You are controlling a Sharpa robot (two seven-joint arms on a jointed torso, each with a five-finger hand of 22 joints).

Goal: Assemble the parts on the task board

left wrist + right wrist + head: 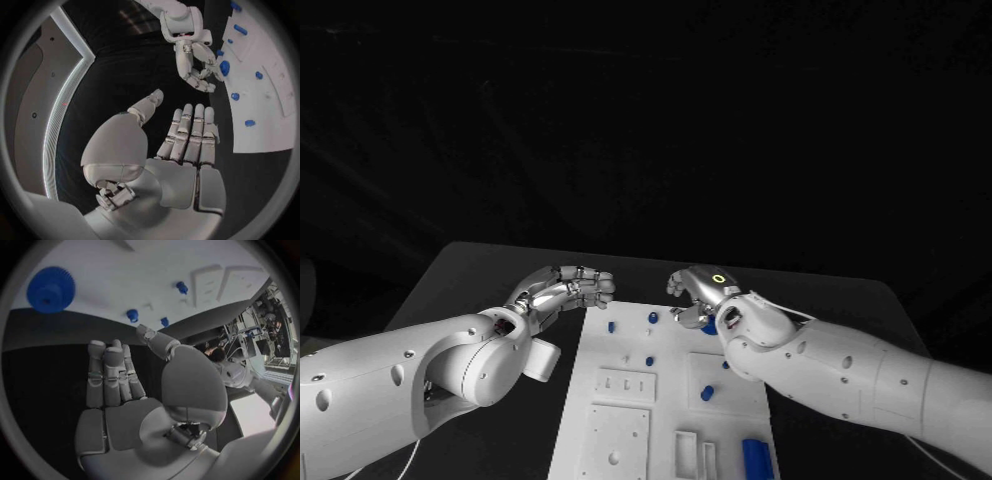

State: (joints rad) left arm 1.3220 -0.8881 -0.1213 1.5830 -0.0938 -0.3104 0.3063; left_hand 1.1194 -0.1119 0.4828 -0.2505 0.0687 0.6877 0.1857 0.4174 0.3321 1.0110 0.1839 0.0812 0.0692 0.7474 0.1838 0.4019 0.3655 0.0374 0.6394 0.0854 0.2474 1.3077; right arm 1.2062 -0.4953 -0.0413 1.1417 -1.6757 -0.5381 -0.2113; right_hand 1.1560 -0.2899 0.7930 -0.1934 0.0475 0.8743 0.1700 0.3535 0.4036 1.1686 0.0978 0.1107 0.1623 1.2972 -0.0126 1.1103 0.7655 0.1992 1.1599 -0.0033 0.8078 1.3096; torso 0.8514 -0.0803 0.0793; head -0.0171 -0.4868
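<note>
My left hand (567,290) hovers off the task board's (625,420) far left corner, fingers straight, close together, holding nothing. My right hand (704,292) hangs over the board's far edge, equally empty, beside a blue gear (51,289); small blue parts (653,317) stand nearby.

Task board (625,420) sits mid-bench (473,270), long axis running from the near edge toward the far edge. Small pegs (652,318) stand along the board's far end, and another peg (649,361) sits just nearer. A gear (50,289) lies on the board's far right part, below the right hand (701,296). A cylinder (756,458) lies in a slot at the board's near right. Left hand (565,290) is over the bench just off the board's far left corner. The hands are apart and touch nothing.
</note>
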